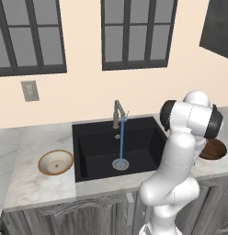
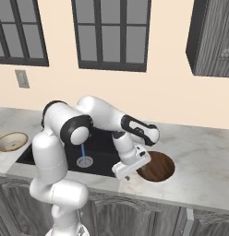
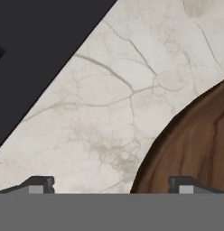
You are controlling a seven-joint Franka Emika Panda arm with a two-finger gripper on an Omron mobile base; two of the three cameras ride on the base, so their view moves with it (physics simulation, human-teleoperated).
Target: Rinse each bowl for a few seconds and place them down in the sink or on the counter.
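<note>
The pincer (image 3: 111, 185) is hanging with its fingers spread apart over the near rim of the dark brown bowl (image 2: 156, 167), gripping nothing. That bowl is sitting on the counter (image 2: 199, 175) right of the sink (image 1: 95, 151); the tan-rimmed bowl (image 1: 55, 162) is sitting on its left. Water is running from the tap (image 1: 118, 112).

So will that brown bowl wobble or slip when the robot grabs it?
Probably stiff: the brown bowl looks like solid wood. It sits flat on the counter, so tipping seems unlikely. Its thin rim may slip between the open gripper.
</note>
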